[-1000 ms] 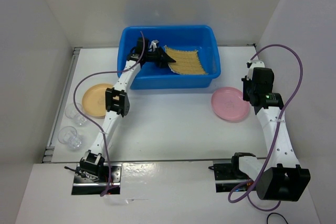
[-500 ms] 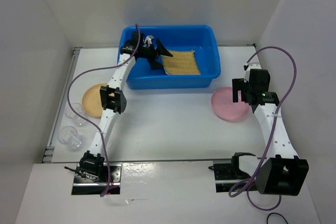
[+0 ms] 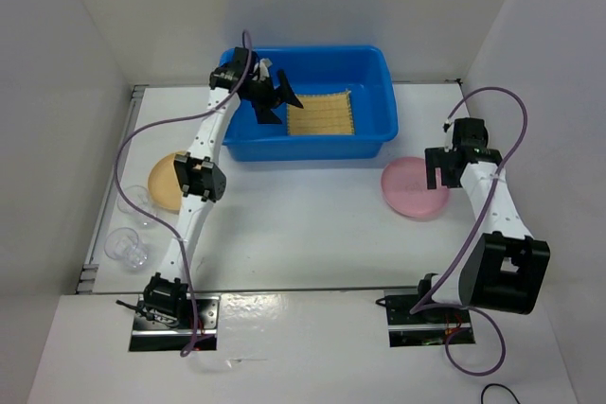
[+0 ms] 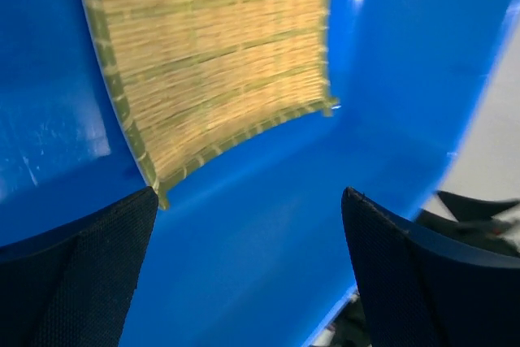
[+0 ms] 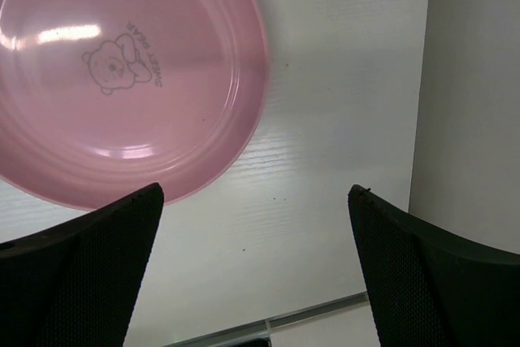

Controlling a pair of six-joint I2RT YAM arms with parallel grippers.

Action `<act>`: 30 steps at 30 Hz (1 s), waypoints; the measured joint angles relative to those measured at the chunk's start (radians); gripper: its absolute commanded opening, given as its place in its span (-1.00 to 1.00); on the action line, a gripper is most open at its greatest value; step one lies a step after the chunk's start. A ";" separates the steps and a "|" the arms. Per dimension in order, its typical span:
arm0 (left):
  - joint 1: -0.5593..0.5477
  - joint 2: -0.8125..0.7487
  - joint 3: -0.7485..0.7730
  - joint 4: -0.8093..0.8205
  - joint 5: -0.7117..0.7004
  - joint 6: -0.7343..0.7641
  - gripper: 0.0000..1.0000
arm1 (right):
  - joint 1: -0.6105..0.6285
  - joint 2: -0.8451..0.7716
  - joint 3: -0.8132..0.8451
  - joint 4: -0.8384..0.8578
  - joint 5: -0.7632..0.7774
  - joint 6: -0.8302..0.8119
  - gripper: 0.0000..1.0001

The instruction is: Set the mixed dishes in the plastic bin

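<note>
The blue plastic bin stands at the back of the table. The yellowish bamboo mat lies flat on its floor, also in the left wrist view. My left gripper hangs open inside the bin's left half, just left of the mat and empty. The pink plate sits on the table at right, and my right gripper hovers open over its right edge, holding nothing. In the right wrist view the pink plate lies at the upper left. The tan-orange plate and two clear cups rest at left.
White walls close in the table on the left, back and right. The right wall runs close beside my right gripper. A metal rail lines the table's left edge near the cups.
The left gripper let go of the mat, which now lies flat in the bin, and drew back to the left. The right gripper opened and swung over the pink plate's right edge.
</note>
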 measured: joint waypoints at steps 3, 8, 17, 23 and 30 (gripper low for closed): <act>-0.040 -0.010 -0.001 -0.049 -0.114 0.056 1.00 | -0.021 0.015 0.017 -0.025 -0.016 -0.034 0.98; -0.099 -0.138 -0.031 -0.158 -0.342 0.179 1.00 | -0.116 0.188 0.170 -0.072 -0.057 -0.070 0.98; -0.203 -0.576 -0.081 -0.172 -0.591 0.277 1.00 | -0.232 0.561 0.311 -0.109 -0.206 -0.132 0.95; -0.246 -0.849 -0.466 -0.149 -0.735 0.270 1.00 | -0.232 0.588 0.300 -0.103 -0.264 -0.161 0.65; -0.256 -1.074 -1.120 -0.061 -0.914 0.211 1.00 | -0.229 0.626 0.299 -0.098 -0.308 -0.176 -0.27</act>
